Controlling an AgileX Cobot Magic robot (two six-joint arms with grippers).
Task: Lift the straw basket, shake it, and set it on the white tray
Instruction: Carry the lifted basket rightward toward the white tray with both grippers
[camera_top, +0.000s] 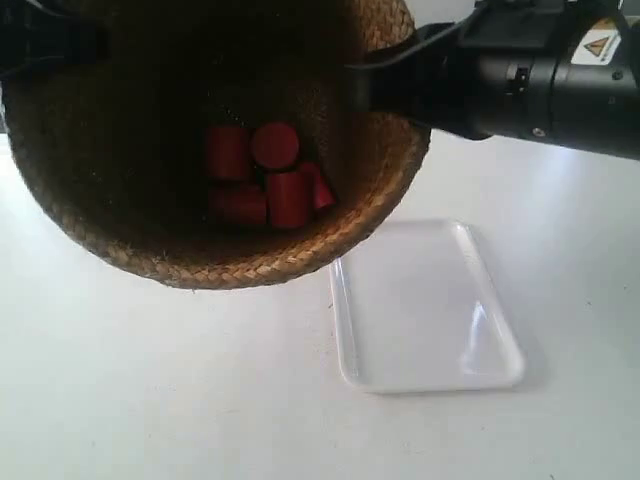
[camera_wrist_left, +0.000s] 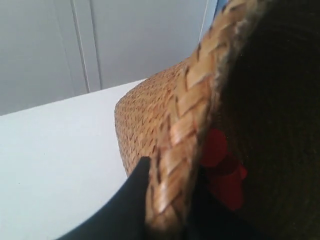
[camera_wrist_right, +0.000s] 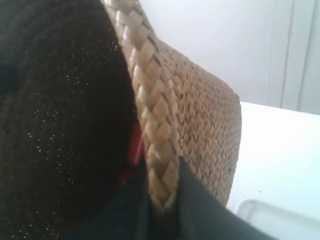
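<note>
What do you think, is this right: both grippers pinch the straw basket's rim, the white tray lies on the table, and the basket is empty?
Not quite: the straw basket is not empty; the exterior view shows several red cylinders inside it. The rest holds: left gripper and right gripper pinch its rim, and the white tray lies on the table.

Exterior: overhead, aimed steeply down into basket (camera_top: 120, 150) and tray (camera_top: 420, 310). Wrist views: close at opposite rim sides; basket shared.

Left fingers (camera_wrist_left: 120, 207), right fingers (camera_wrist_right: 200, 207): tight pinch.
</note>
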